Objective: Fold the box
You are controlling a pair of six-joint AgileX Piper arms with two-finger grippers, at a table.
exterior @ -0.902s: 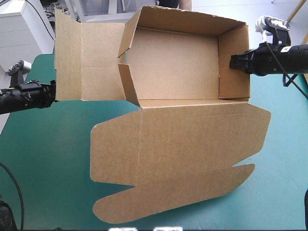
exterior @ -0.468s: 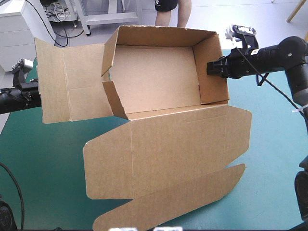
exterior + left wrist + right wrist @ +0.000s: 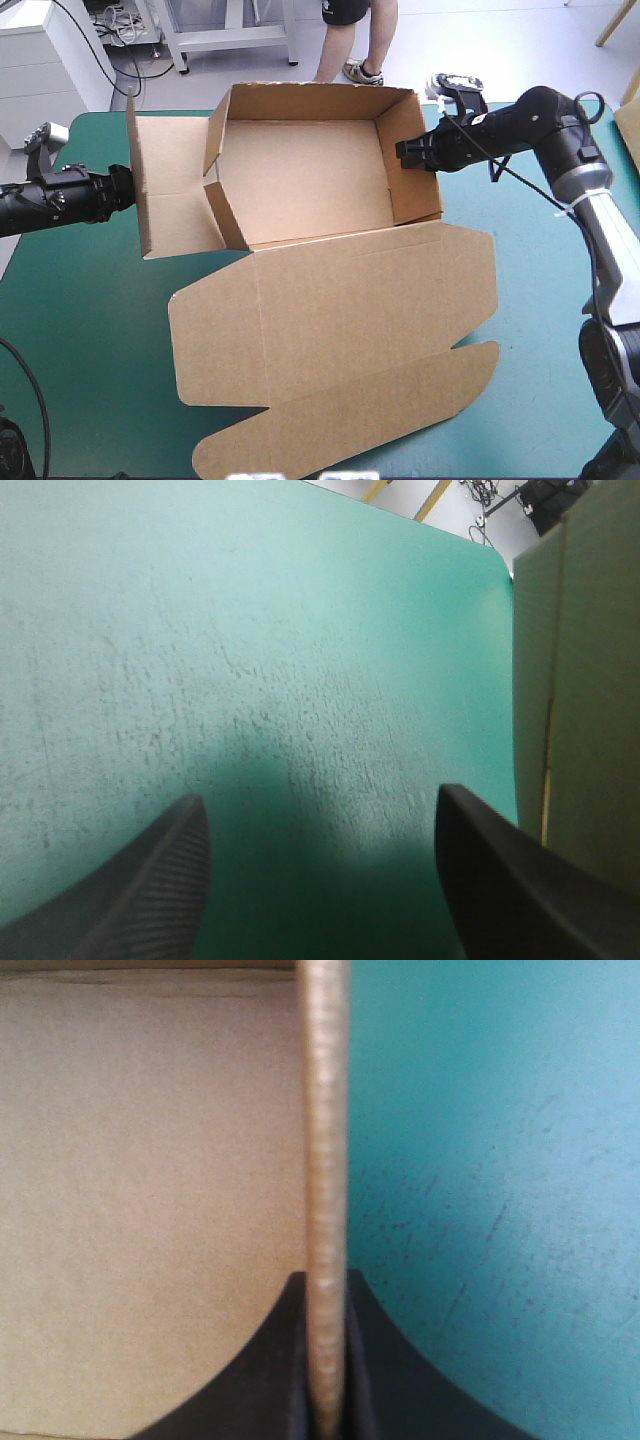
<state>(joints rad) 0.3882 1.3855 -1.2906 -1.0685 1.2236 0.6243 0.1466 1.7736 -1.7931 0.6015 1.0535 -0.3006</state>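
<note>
While right pincer [image 3: 403,157] stays clamped on box [image 3: 320,300] wall, box shifted leftward; left pincer [image 3: 320,800] spread apart.

Bright, even light is falling from above on the teal-green worktop [image 3: 90,330] and the brown cardboard box [image 3: 300,180], leaving only faint, soft shadows along the board's edges. Between the spread black fingers of the left pincer [image 3: 320,810] a dim, soft-edged shadow is darkening the cover, which is lying brightly lit farther ahead. At the right pincer [image 3: 325,1290] the clamped board edge is catching a pale sheen.
</note>
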